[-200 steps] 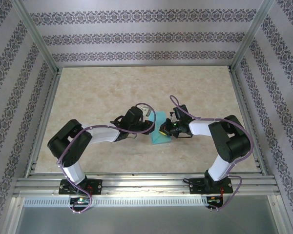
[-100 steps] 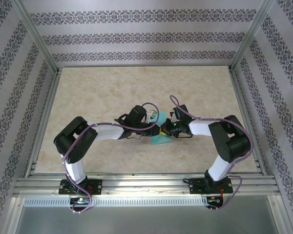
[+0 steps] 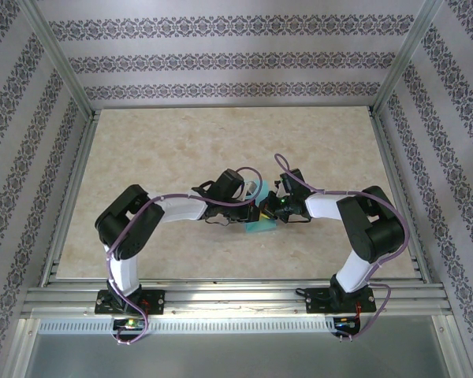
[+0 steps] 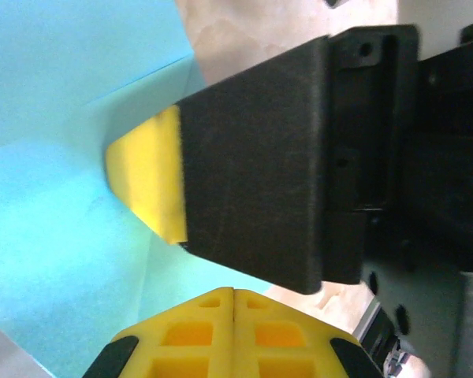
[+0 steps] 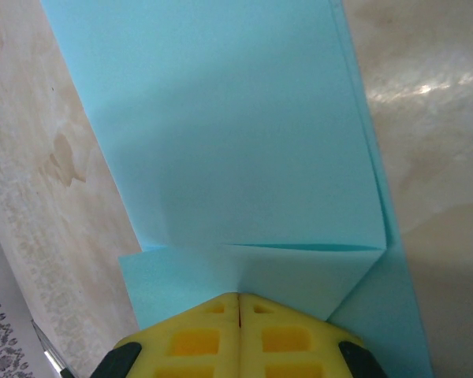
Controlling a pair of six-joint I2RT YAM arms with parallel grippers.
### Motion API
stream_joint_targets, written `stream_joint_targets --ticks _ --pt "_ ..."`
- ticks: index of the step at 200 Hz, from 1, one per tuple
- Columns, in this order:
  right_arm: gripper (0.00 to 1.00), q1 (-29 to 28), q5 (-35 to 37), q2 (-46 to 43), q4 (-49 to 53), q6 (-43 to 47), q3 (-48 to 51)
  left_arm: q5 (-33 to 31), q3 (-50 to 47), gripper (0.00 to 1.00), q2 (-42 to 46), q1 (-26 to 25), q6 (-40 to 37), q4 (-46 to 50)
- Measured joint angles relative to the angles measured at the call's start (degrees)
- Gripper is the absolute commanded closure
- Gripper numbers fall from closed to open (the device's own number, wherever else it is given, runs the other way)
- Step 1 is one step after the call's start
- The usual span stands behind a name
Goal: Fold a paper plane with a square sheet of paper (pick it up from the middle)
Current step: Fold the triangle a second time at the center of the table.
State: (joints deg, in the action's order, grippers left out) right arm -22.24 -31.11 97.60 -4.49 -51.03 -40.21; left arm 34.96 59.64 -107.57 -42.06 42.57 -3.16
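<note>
The square sheet of paper (image 3: pixel 262 228) is turquoise, partly folded, and lies on the table between the two arms. In the right wrist view the sheet of paper (image 5: pixel 236 142) shows a folded flap with a crosswise fold line. My right gripper (image 5: pixel 238 298) is shut, its yellow tips resting on the paper just below that fold. My left gripper (image 4: pixel 235 293) is shut too, hovering at the edge of the paper (image 4: pixel 55 236), close to a black, yellow-tipped finger (image 4: pixel 252 157) of the right gripper. From above, the left gripper (image 3: pixel 252 206) and right gripper (image 3: pixel 266 209) almost meet over the sheet.
The beige marbled table (image 3: pixel 142 157) is ringed by an aluminium frame (image 3: pixel 221 295) and patterned walls. Both arms bend inward toward the middle.
My left arm has reached further right, bringing its gripper up against the right gripper over the paper, and its jaws have shut. The right arm has stayed put.
</note>
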Motion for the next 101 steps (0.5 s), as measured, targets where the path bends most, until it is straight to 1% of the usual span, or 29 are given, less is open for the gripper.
stream_joint_targets --ticks 38,101 --pt "1.0 0.0 0.0 0.0 0.0 0.0 0.0 -0.66 0.04 1.0 -1.49 0.0 0.0 1.16" --pt "1.0 0.02 0.0 0.0 0.0 0.02 0.0 -1.79 -0.72 1.0 -1.51 0.0 0.0 1.18"
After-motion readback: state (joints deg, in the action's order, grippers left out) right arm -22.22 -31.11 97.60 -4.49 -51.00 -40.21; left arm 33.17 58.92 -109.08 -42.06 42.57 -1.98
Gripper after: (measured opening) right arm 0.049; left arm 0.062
